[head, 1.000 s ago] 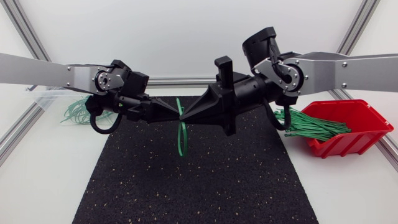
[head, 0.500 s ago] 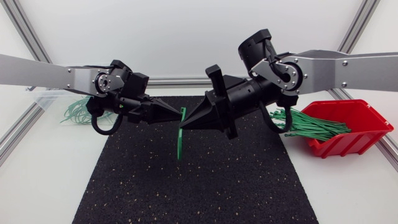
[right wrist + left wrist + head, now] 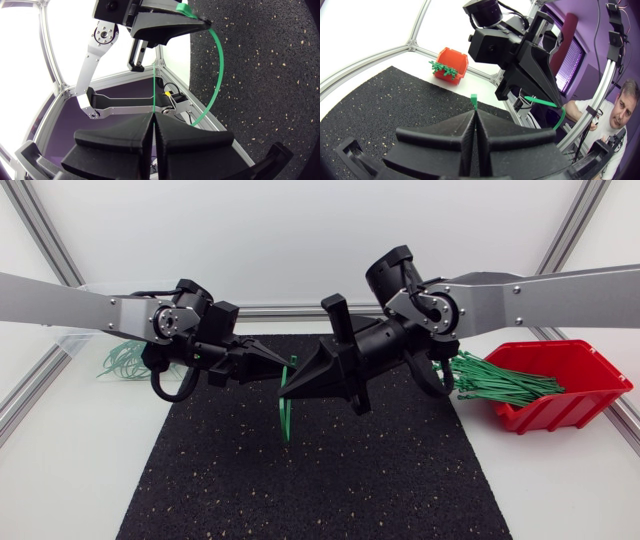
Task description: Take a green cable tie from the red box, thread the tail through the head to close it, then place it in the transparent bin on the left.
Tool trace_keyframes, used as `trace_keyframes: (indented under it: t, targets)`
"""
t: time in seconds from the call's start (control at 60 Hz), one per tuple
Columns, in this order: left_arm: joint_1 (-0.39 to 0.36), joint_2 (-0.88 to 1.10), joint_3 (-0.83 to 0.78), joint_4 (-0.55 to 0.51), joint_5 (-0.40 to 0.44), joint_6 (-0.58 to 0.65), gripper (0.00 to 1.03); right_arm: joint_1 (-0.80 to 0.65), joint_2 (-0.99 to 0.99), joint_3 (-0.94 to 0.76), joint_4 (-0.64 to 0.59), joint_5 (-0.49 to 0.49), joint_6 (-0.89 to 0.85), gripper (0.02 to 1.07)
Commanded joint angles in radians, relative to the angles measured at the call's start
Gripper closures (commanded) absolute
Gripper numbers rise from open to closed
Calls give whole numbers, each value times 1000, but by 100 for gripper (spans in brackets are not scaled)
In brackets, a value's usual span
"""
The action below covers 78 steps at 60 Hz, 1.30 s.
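Black speckled mat [image 3: 300,480] covers the middle of the table. Over it hangs the green cable tie [image 3: 286,412], bowed between the two grippers. Left gripper [image 3: 277,364]: fingers pressed together on the tie's head end, which juts past their tips. Right gripper [image 3: 288,387]: fingers closed on the thin tail. Farther back, the red box [image 3: 565,385] of ties at right and the transparent bin [image 3: 75,335] at left.
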Motion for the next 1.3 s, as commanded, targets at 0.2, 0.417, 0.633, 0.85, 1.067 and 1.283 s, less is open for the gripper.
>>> trace_keyframes:
  t: [0.2,0.417,0.633,0.85,1.067,1.283]
  targets:
    - [-1,-104,-77,29,4,21,100,-49,43,-4,4,-56,21,101]
    - [0,-124,-82,34,4,18,100,-41,52,1,13,-74,31,101]
    - [7,-100,-85,48,2,-3,100,-26,48,6,29,-87,47,101]
    - [-19,-84,-117,160,-30,-3,100,-22,26,7,39,-83,47,101]
    - [-35,-95,-218,545,-114,-227,100,-15,-26,-2,46,-60,44,101]
    - [-23,-61,-364,1221,-160,-824,100,-29,-11,0,47,-90,70,101]
